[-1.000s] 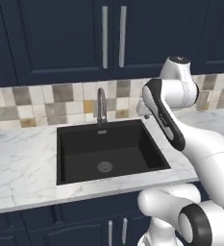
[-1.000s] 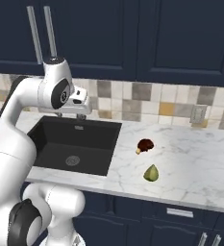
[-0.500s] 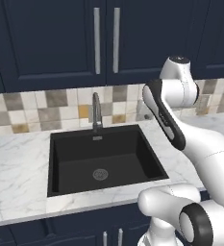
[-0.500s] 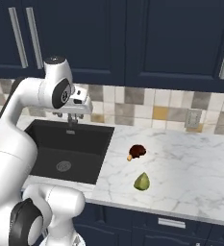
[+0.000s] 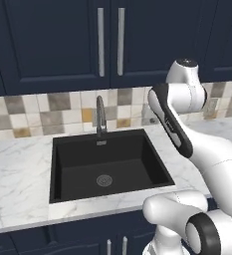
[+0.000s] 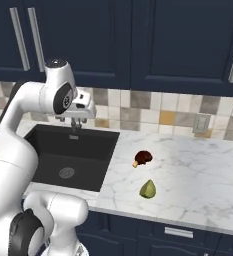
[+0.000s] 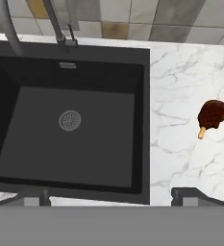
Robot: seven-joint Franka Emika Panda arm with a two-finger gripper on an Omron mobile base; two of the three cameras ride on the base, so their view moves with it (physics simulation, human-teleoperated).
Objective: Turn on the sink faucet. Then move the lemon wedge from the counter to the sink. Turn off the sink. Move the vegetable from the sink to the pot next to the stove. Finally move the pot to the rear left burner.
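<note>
Dark navy cabinets [image 5: 62, 45] above, tile backsplash [image 6: 153, 107] below them. White marble tabletop [image 6: 198, 180] runs across, with the black sink [image 5: 105, 162] set into it, round grey drain [image 5: 104, 180] at the middle of the basin floor. Basin looks dry, no water seen running. Sink faucet [image 5: 100, 117] stands upright at the back rim of the sink, spout curved over the basin; in the hand view its thin side lever sits beside the stem.

White arm is raised over the right side of the sink, gripper [image 6: 74, 121] hanging above the front right part of the basin, touching nothing. Gripper jaws stand spread wide, nothing between them; the hand view has the two fingertips [image 7: 34, 198] far apart at the bottom.

Right of the sink on the tabletop: dark reddish-brown round lump [image 6: 143, 157] with a small pale stub, near the sink edge. Lemon wedge [image 6: 147, 189], yellow-green, lies just in front of the lump, closer to the tabletop's front edge, apart from it.
</note>
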